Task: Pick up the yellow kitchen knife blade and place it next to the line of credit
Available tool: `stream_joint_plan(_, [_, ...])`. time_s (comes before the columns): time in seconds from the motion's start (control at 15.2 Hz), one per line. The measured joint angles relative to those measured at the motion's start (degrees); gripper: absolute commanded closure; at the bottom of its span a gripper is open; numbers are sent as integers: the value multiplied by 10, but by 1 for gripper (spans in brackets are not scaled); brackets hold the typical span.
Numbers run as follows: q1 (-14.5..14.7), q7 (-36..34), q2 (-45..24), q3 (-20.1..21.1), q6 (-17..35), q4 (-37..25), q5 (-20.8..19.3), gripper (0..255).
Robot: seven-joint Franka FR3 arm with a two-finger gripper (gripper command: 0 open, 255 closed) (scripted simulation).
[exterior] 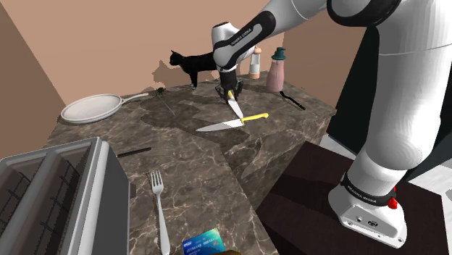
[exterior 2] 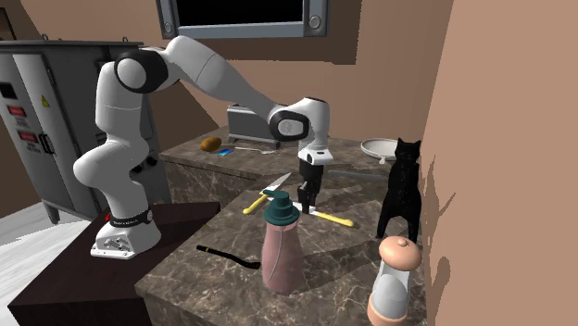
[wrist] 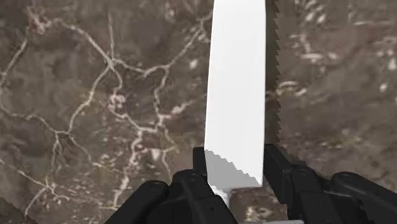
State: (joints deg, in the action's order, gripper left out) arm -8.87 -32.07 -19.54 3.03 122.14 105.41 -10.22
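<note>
Shoulder view, from the left: a pan (exterior: 90,109) on the bench (exterior: 188,156), then a fork (exterior: 158,192) and the blue card (exterior: 203,242) at the near edge. Mid-bench, well apart from the card, the end effector (exterior: 229,93) pinches the knife (exterior: 236,108) by its white blade, just beside a yellow-handled knife (exterior: 221,126) lying flat

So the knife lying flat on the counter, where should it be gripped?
By its yellow handle, from straight above, closing across its width. The flat knife lies level on the counter, so its thin blade offers little to pinch, while the handle looks thicker. The gripper clasps a second knife.
</note>
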Motion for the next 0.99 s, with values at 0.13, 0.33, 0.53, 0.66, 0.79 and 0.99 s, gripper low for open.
stream_joint_plan(0.13, [0, 2, 7, 0, -10, -3, 1, 255])
stream_joint_plan(0.33, [-1, 5, 15, 1, -28, -13, 3, 255])
stream_joint_plan(0.53, [0, 8, 25, 2, -47, -22, 6, 255])
stream_joint_plan(0.66, [0, 9, 32, 2, -62, -30, 7, 255])
stream_joint_plan(0.79, [0, 12, 37, 3, -75, -38, 8, 255])
stream_joint_plan(0.99, [1, 15, 42, 3, -97, -55, 10, 255])
